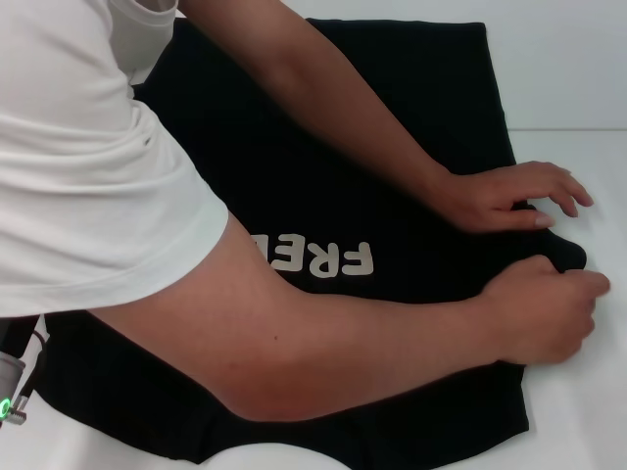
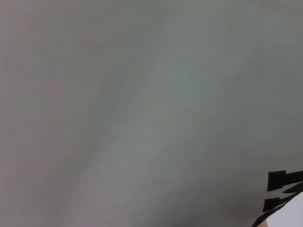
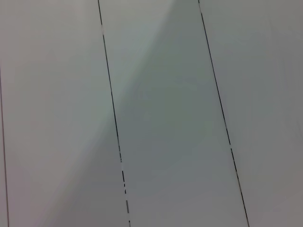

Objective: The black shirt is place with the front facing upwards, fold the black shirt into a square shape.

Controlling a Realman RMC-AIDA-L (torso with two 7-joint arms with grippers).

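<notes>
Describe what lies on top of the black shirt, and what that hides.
A person's two bare forearms and hands lie across the black shirt, gripping its edge on a white table. White lettering reads only partly; the near forearm covers the rest. Only part of the left robot arm can be seen.

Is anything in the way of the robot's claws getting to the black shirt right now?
Yes. A person in a white T-shirt leans across the black shirt, both hands gripping its right edge. Only part of the left arm shows, at the lower left.
</notes>
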